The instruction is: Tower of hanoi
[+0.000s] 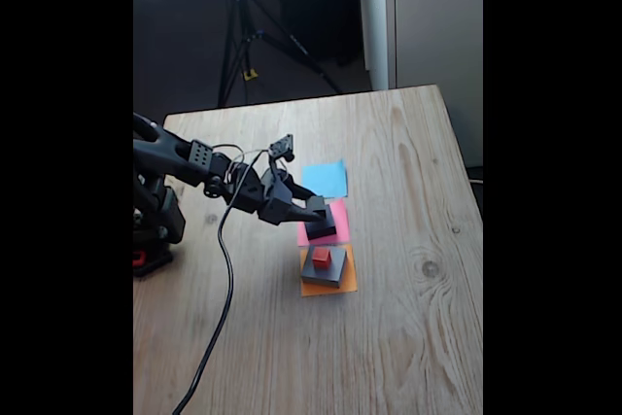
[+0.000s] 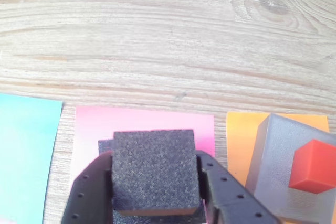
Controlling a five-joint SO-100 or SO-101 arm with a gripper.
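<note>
- Hand (image 1: 321,216) at the end of a dark arm (image 1: 180,157), over the pink paper (image 1: 338,213) in the fixed view; arm reaching in from the left of that paper.
- In the wrist view, hand (image 2: 155,203) clamped on a black block (image 2: 153,169), one finger (image 2: 86,192) on its left side and the other on its right, both touching.
- Black block (image 1: 319,221) held over the pink paper (image 2: 142,124), the paper showing above and to both sides of it in the wrist view; touching the paper or just above it, cannot tell.
- A darker edge at the left of the block against the pink paper in the wrist view; shadow or another piece, cannot tell.
- Orange paper (image 1: 340,281) just beside the pink paper, on the near side in the fixed view, right of it in the wrist view (image 2: 241,140).
- Grey block (image 1: 326,269) flat on the orange paper, apart from the pink paper.
- Red cube (image 1: 321,257) on top of the grey block (image 2: 275,156); right of the black block in the wrist view (image 2: 312,166).
- Blue paper (image 1: 325,179) just beyond the pink paper on the far side in the fixed view, left of it in the wrist view (image 2: 26,150); bare.
- Wooden worktop (image 1: 408,337) under all three papers; black cable (image 1: 225,289) trailing across it, left of the pink paper.
- Tripod (image 1: 243,41) on the floor well behind the pink paper, past the far edge of the worktop.
</note>
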